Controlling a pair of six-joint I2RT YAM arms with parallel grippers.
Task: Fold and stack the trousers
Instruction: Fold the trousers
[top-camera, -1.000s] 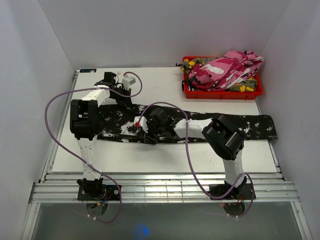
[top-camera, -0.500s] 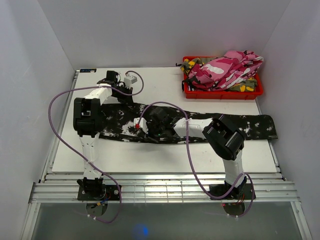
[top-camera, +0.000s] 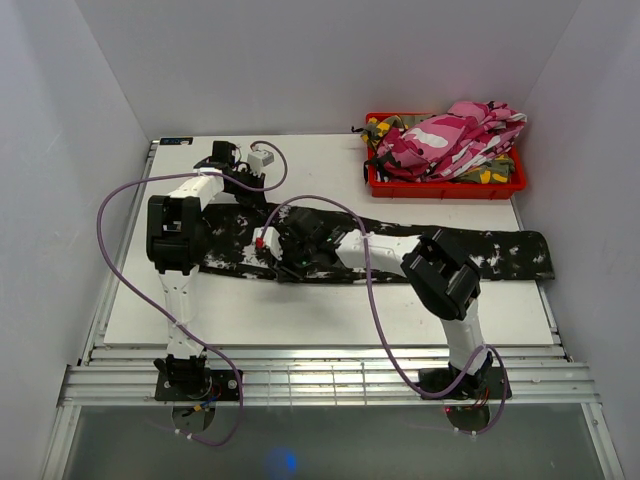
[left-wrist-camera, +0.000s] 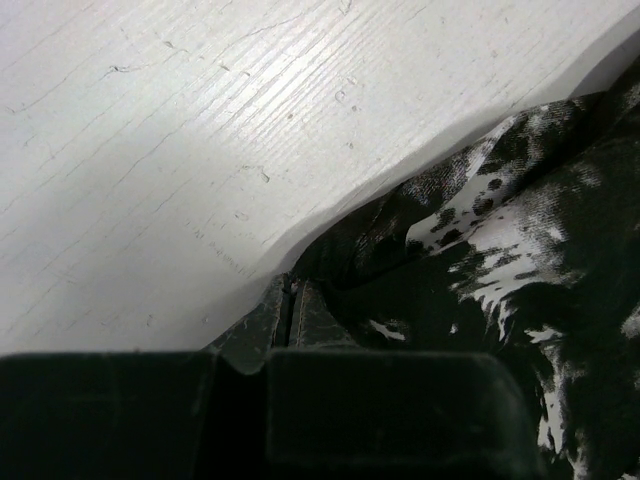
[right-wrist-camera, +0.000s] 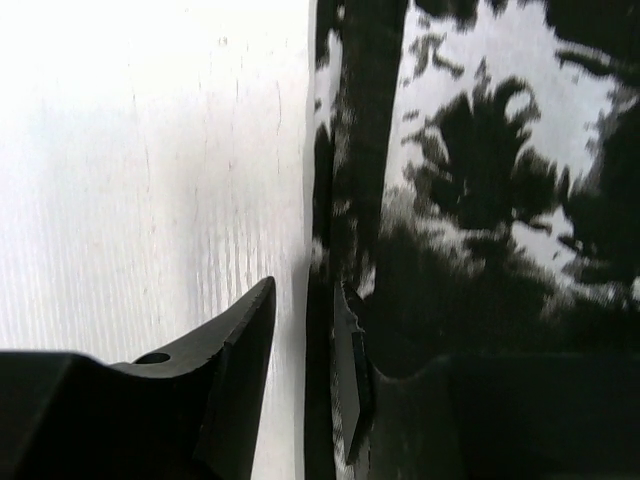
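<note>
The black trousers (top-camera: 500, 252) with white splotches lie stretched left to right across the white table (top-camera: 330, 310). My left gripper (top-camera: 243, 192) is at their far left edge. In the left wrist view it (left-wrist-camera: 290, 287) is shut, pinching the slightly raised cloth edge (left-wrist-camera: 480, 240). My right gripper (top-camera: 275, 265) sits low over the near edge of the trousers, left of centre. In the right wrist view it (right-wrist-camera: 305, 290) is open, with the dark hem (right-wrist-camera: 320, 200) running between its fingers. Pink-white camouflage trousers (top-camera: 450, 135) lie bundled on green-yellow ones (top-camera: 482, 172).
A red bin (top-camera: 445, 188) at the back right holds the bundled camouflage trousers. White walls close in the table on three sides. The right arm's purple cable (top-camera: 372, 310) loops over the trousers and the table's near part.
My right gripper has slid left along the trousers' near edge. My left gripper shifted slightly toward the far side and stayed shut.
</note>
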